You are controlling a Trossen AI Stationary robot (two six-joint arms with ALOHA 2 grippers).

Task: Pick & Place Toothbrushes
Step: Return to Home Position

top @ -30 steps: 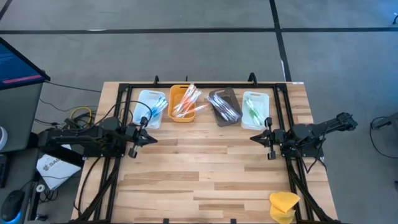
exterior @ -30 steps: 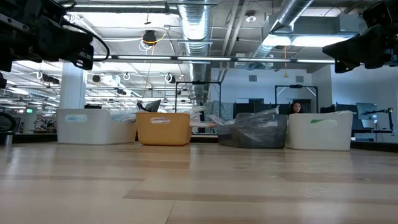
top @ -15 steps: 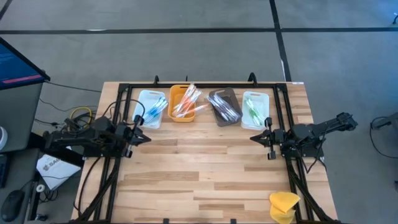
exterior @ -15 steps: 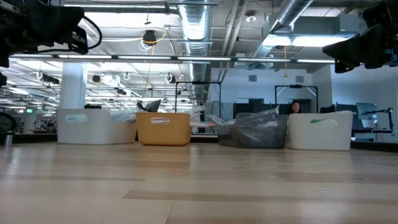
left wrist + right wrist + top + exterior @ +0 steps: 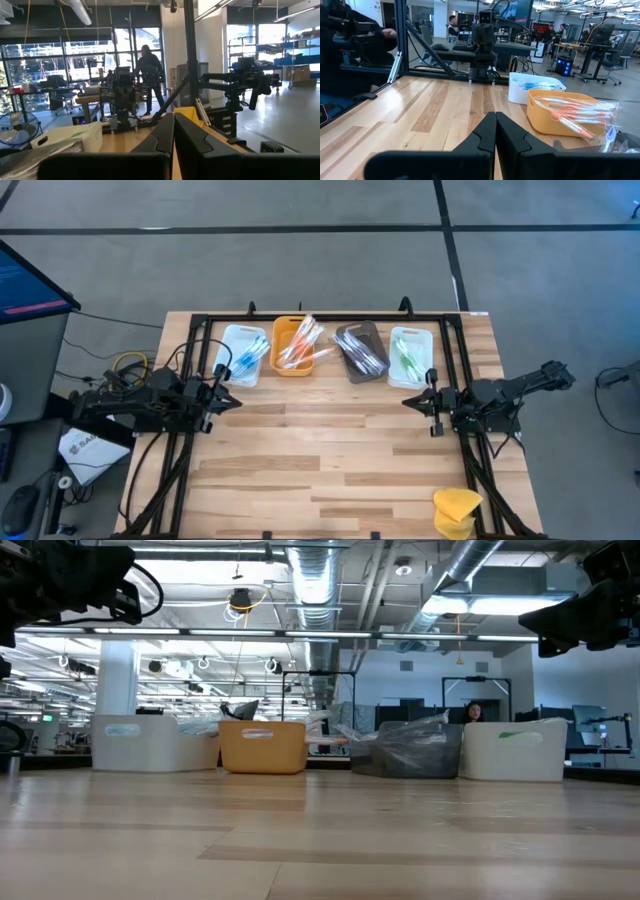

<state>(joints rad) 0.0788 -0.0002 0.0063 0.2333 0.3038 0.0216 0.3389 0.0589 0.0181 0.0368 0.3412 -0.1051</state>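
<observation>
Toothbrushes lie sorted in four trays along the table's far side: blue ones in a white tray (image 5: 241, 354), orange and white ones in an orange tray (image 5: 297, 346), clear ones in a dark tray (image 5: 361, 352), and green ones in a white tray (image 5: 410, 357). My left gripper (image 5: 236, 402) hovers shut near the left edge, in front of the blue tray, pointing toward the table's middle. My right gripper (image 5: 406, 402) hovers shut near the right edge, facing the left one. In the wrist views both pairs of fingers (image 5: 174, 132) (image 5: 495, 120) are closed together, with nothing between them.
A yellow sponge-like lump (image 5: 456, 511) lies at the table's near right corner. A black frame (image 5: 320, 317) runs along the far edge and both sides. Bare wood (image 5: 320, 450) spreads between the two arms. People stand in the room beyond the table.
My left gripper has drawn back toward the table's left edge, risen a little and tipped its fingers slightly upward, staying shut. My right gripper and the trays have kept still.
</observation>
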